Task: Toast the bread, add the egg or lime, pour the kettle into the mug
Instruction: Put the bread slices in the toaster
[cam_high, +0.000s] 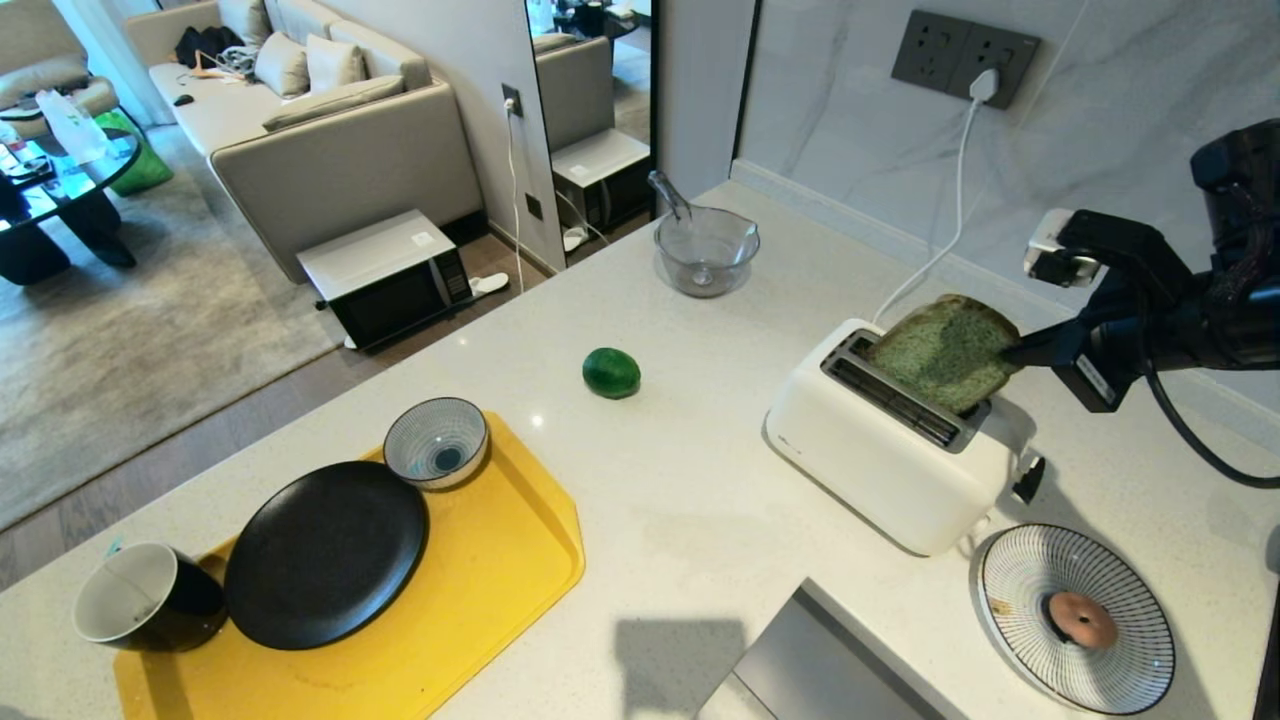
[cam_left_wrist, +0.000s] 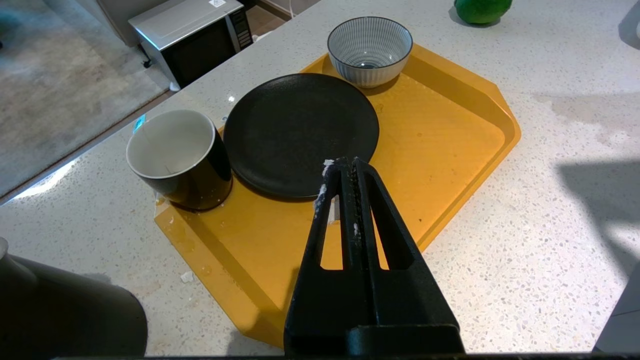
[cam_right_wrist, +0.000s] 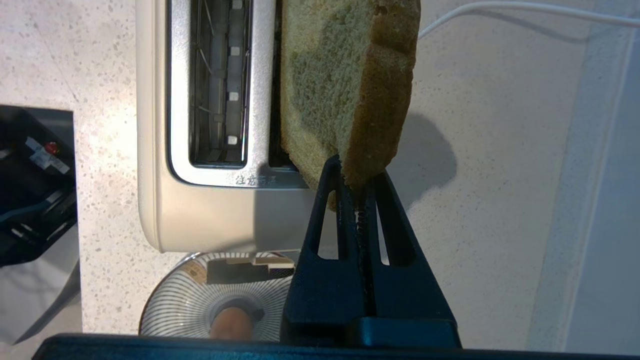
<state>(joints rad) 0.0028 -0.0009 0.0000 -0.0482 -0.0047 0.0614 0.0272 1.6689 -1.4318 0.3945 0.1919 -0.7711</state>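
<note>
My right gripper is shut on one corner of the pale green bread, pinching its brown crust. The slice hangs tilted over the white toaster, its lower edge at the slot nearer the wall. The lime lies alone on the counter. The egg rests on a striped plate by the toaster. The black mug stands at a corner of the yellow tray. My left gripper hangs shut and empty above that tray. Only a dark grey flank of the kettle shows.
A black plate and a striped bowl share the tray. A glass bowl with a spoon stands at the counter's far end. The toaster's white cord runs to the wall socket. The counter edge drops to the living room on the left.
</note>
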